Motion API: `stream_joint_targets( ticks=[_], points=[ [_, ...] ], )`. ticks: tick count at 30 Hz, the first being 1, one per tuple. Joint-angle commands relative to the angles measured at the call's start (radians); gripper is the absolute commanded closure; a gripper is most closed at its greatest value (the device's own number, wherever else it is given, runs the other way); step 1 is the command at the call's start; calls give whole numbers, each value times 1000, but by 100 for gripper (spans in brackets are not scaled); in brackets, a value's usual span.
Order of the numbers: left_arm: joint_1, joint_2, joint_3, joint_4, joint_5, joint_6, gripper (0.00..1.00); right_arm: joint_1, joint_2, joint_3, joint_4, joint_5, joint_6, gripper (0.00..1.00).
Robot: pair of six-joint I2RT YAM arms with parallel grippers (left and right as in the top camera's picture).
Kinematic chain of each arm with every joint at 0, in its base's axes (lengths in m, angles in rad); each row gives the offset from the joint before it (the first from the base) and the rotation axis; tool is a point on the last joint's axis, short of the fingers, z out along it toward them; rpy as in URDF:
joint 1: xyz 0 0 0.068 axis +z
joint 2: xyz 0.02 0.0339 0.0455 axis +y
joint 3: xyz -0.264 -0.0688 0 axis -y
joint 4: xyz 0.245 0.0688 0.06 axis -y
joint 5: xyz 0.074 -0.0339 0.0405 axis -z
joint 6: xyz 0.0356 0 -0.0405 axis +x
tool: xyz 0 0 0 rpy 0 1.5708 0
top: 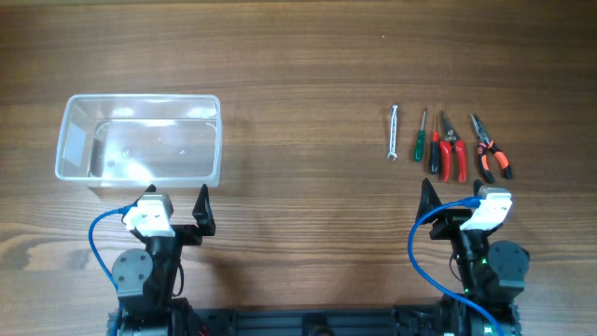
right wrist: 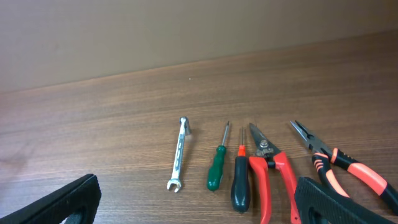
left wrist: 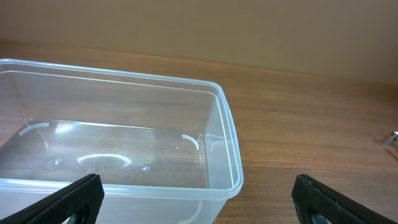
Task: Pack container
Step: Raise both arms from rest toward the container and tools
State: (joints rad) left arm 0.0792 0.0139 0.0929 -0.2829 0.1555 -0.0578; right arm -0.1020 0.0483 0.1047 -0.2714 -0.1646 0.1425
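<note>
The clear plastic container [top: 140, 138] stands empty at the left of the table; it fills the left part of the left wrist view [left wrist: 124, 124]. My left gripper [top: 177, 207] is open and empty just in front of it [left wrist: 199, 202]. A row of hand tools lies at the right: a silver wrench [top: 393, 133], a green screwdriver [top: 421, 133], a black and red screwdriver [top: 435, 149], red-handled snips [top: 452, 147] and orange and black pliers [top: 491, 149]. My right gripper [top: 453, 194] is open and empty just in front of the tools [right wrist: 199, 202].
The wooden table [top: 298, 56] stretches between the container and the tools. In the right wrist view the wrench [right wrist: 178, 154], green screwdriver [right wrist: 217, 165], black screwdriver [right wrist: 240, 180], snips [right wrist: 273, 168] and pliers [right wrist: 345, 165] lie side by side.
</note>
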Motion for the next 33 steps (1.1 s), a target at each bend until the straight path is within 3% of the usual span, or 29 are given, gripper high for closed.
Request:
stream_joint_targets(
  ticks=[1, 20, 23, 27, 30, 33],
  points=[
    [-6, 0, -6, 6, 15, -2, 0, -5, -13, 0, 5, -16, 17, 0],
    [-6, 0, -6, 19, 16, -3, 0, -5, -13, 0, 5, -16, 15, 0],
    [-6, 0, -6, 32, 93, -10, 0, -5, -13, 0, 6, -9, 14, 0],
    [-6, 0, 7, 30, 117, -241, 0, -5, -13, 0, 74, -112, 160, 0],
    [-6, 19, 70, 29, 113, -269, 0, -5, -12, 27, 98, -160, 297, 0],
    [-6, 121, 211, 8, 39, -268, 1, -5, 44, 134, 64, -167, 299, 0]
  ],
)
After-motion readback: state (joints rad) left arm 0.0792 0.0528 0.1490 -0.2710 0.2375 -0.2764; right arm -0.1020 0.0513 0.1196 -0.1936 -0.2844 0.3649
